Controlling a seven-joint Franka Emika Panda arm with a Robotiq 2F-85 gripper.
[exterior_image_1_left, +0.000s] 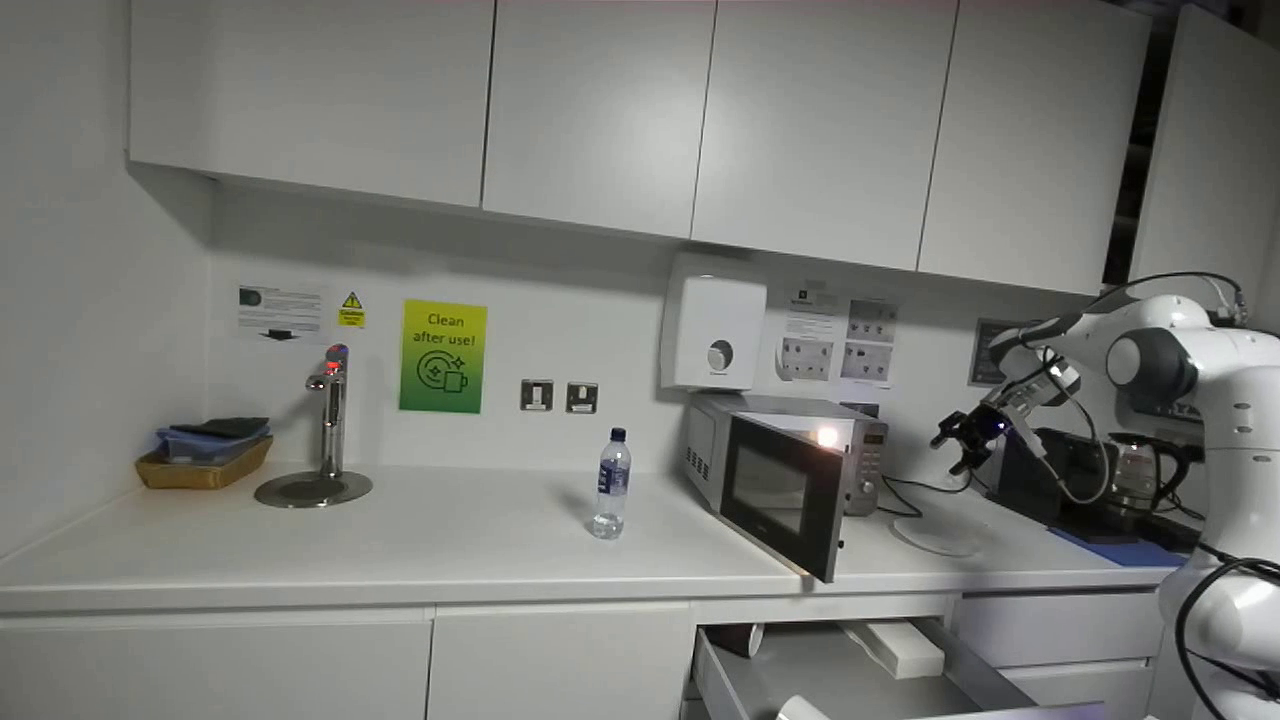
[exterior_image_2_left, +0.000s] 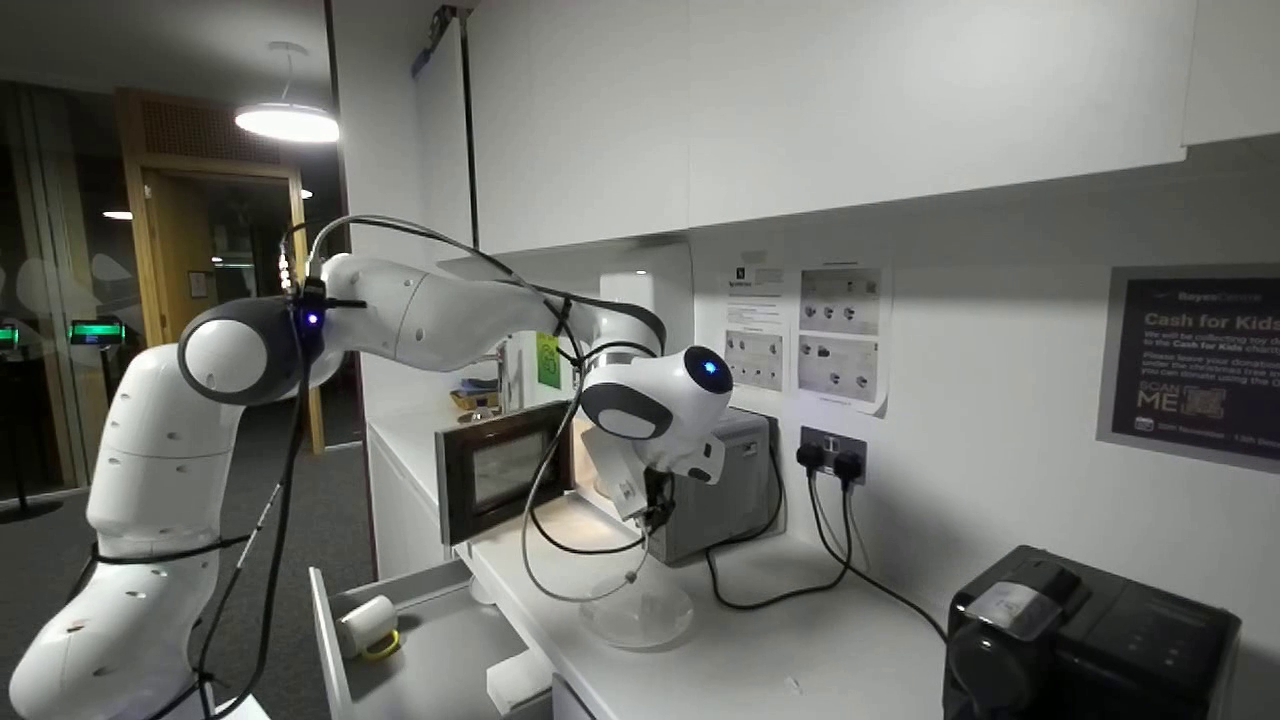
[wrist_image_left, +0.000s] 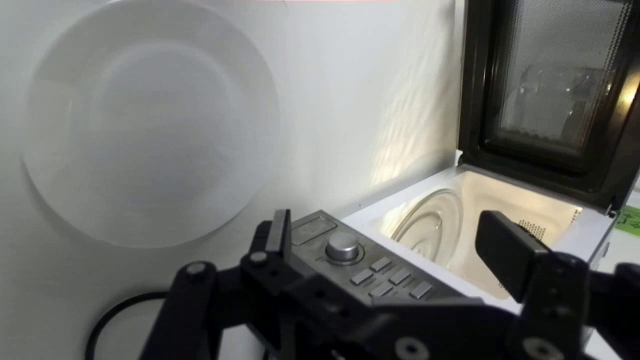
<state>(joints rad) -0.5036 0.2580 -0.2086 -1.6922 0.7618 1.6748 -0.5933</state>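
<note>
My gripper (wrist_image_left: 392, 237) stands open in the wrist view, its black fingers wide apart with nothing between them. Behind them is the microwave's control panel (wrist_image_left: 367, 260), with a round knob (wrist_image_left: 343, 246) and several buttons. The microwave (exterior_image_1_left: 860, 470) has its door (exterior_image_1_left: 783, 497) swung open and its inside lit. A glass turntable (wrist_image_left: 432, 227) shows within. On the counter beside the microwave lies a white plate (wrist_image_left: 150, 125), also seen as a pale plate (exterior_image_2_left: 637, 612) in an exterior view. The gripper (exterior_image_1_left: 946, 456) hangs above the plate, touching nothing that I can see.
Below the counter a drawer (exterior_image_2_left: 455, 640) is pulled out, holding a white mug (exterior_image_2_left: 368, 625) and a white box (exterior_image_1_left: 903, 650). A water bottle (exterior_image_1_left: 612, 490) stands left of the microwave door. A black coffee machine (exterior_image_2_left: 1090, 640) and cables (exterior_image_2_left: 740, 605) occupy the counter; a tap (exterior_image_1_left: 334, 420) stands farther off.
</note>
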